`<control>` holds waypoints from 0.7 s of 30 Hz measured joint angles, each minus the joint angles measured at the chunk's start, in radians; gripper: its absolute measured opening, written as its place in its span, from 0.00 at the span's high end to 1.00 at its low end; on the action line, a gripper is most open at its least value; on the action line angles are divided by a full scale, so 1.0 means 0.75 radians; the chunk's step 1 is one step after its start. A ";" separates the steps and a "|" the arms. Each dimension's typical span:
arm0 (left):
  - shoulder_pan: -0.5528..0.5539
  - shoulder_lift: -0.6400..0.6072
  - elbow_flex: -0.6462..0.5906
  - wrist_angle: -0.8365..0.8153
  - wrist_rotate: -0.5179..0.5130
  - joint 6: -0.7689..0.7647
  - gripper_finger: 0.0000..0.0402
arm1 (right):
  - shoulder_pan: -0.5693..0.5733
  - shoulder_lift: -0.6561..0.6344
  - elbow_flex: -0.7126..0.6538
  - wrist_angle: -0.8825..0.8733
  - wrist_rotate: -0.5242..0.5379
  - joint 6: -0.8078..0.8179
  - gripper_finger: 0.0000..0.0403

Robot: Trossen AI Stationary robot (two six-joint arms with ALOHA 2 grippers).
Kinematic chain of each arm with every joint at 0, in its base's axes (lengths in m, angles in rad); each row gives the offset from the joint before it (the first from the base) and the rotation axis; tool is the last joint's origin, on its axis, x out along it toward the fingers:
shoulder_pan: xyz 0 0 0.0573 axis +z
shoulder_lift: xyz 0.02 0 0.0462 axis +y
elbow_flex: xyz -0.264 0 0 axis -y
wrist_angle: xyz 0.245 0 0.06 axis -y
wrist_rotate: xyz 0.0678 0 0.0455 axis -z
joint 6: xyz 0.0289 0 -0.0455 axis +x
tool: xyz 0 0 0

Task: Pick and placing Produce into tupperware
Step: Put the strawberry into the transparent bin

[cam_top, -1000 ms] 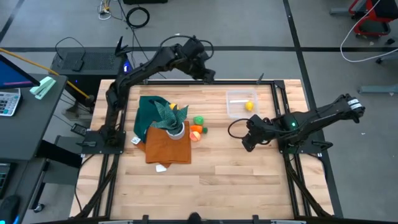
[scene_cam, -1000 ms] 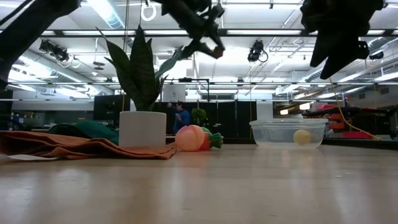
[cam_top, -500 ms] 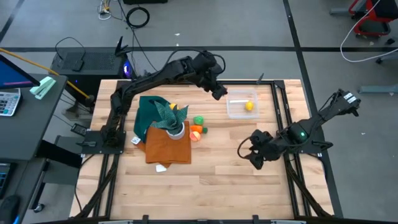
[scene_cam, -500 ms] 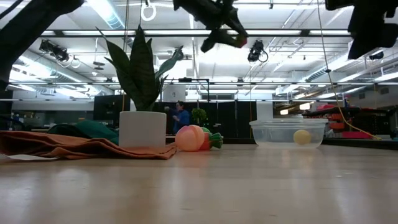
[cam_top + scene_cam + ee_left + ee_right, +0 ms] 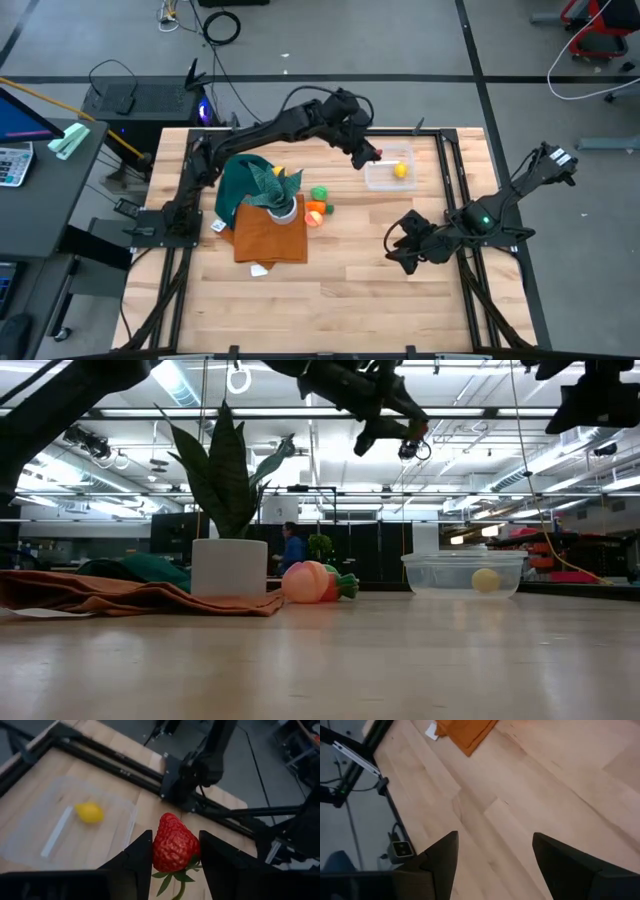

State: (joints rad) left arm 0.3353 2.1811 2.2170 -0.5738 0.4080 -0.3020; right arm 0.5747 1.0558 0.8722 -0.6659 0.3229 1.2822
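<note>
My left gripper hangs in the air just left of the tupperware and is shut on a red strawberry. The clear tupperware stands on the table near the far right and holds a yellow lemon; the low view shows both the tupperware and the lemon. A green piece, an orange piece and a peach lie on the table beside the white plant pot. My right gripper hovers open over bare table at the near right. My left gripper pinches the strawberry's two sides between its two fingers. The green leaves lie back toward the wrist and the tip points away. The fingers slant down toward the table's right. The strawberry is lifted clear, high above the table.
A potted plant stands on an orange cloth next to a green cloth on the left half. A black frame rail runs along the table edge by the tupperware. Bare wood spans the near middle.
My left gripper has carried the strawberry toward the table's right, from beyond the far edge to just beside the tupperware, staying at about the same height. My right gripper has drawn back from beside the tupperware toward the near edge and then stayed there.
</note>
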 joint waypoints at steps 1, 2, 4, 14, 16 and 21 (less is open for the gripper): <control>-0.007 0.009 0.000 0.026 0.000 0.018 0.64 | 0.000 0.002 0.000 0.015 0.000 0.008 0.46; -0.012 0.021 0.002 0.066 0.001 0.030 0.63 | 0.002 0.004 0.000 0.025 0.001 0.011 0.46; -0.016 0.034 0.000 0.074 0.000 0.034 0.62 | 0.005 0.012 0.000 0.054 0.003 0.013 0.46; -0.017 0.157 -0.001 0.357 -0.128 0.082 0.63 | 0.006 0.025 -0.001 0.094 0.011 0.013 0.46; -0.021 0.173 -0.001 0.380 -0.169 0.120 0.62 | 0.006 0.024 -0.001 0.096 0.011 0.006 0.46; -0.023 0.230 0.000 0.397 -0.236 0.208 0.61 | 0.006 0.024 -0.001 0.097 0.012 -0.001 0.46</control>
State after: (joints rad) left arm 0.3180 2.3538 2.2169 -0.2756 0.2307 -0.1458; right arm 0.5793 1.0740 0.8719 -0.5934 0.3321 1.2816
